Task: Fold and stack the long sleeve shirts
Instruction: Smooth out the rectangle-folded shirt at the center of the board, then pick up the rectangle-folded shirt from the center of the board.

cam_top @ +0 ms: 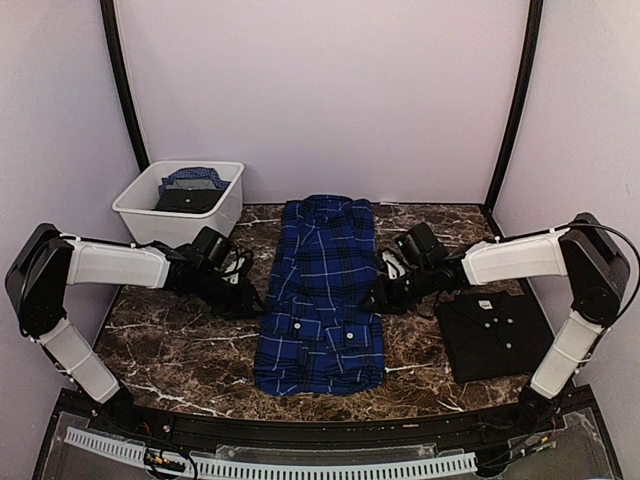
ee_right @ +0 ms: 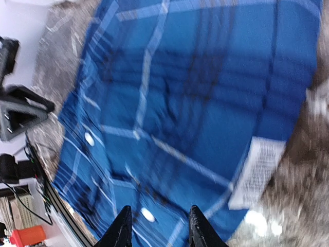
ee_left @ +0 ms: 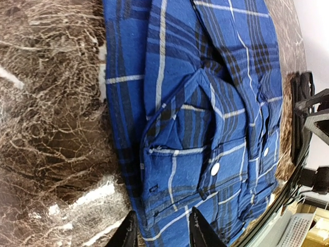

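Dark marble table: you have two shirts. Blue plaid shirt runs lengthwise, collar far; folded black shirt lies right of it. Left gripper and right gripper seemingly parted.

Plaid shirt, centre of the surface: royal blue, crossed by black and white lines. Cuff buttons are white. Label at its edge is white with grey print.

Folded shirt, at 3 o'clock from the plaid: plain black, with white front buttons.

Surface: dark brown marble pattern with white veining.

Tub, at 10 o'clock: white. It holds black cloth and blue checked cloth.

Left arm and right arm: white shells, black joints.
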You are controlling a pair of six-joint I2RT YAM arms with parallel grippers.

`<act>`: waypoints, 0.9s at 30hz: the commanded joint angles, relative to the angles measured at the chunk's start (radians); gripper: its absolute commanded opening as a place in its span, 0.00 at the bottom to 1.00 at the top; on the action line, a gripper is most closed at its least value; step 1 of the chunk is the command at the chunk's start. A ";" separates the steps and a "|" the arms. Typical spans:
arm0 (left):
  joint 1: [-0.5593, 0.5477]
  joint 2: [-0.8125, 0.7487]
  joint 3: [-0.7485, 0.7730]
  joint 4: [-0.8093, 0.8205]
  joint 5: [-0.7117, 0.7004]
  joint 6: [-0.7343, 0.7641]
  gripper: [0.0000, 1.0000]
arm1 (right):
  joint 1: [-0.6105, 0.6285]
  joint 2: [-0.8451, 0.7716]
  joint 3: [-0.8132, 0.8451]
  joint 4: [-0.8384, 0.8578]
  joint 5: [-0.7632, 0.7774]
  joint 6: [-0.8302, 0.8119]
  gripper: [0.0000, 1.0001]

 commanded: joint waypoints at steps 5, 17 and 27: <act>-0.026 0.017 -0.019 -0.018 0.020 0.021 0.27 | 0.042 -0.109 -0.167 -0.016 0.023 0.061 0.35; -0.042 -0.024 -0.079 -0.007 -0.022 -0.014 0.44 | 0.071 -0.149 -0.290 0.045 0.006 0.130 0.42; -0.035 -0.047 -0.111 0.075 0.021 -0.024 0.44 | 0.079 -0.165 -0.346 0.130 0.017 0.211 0.43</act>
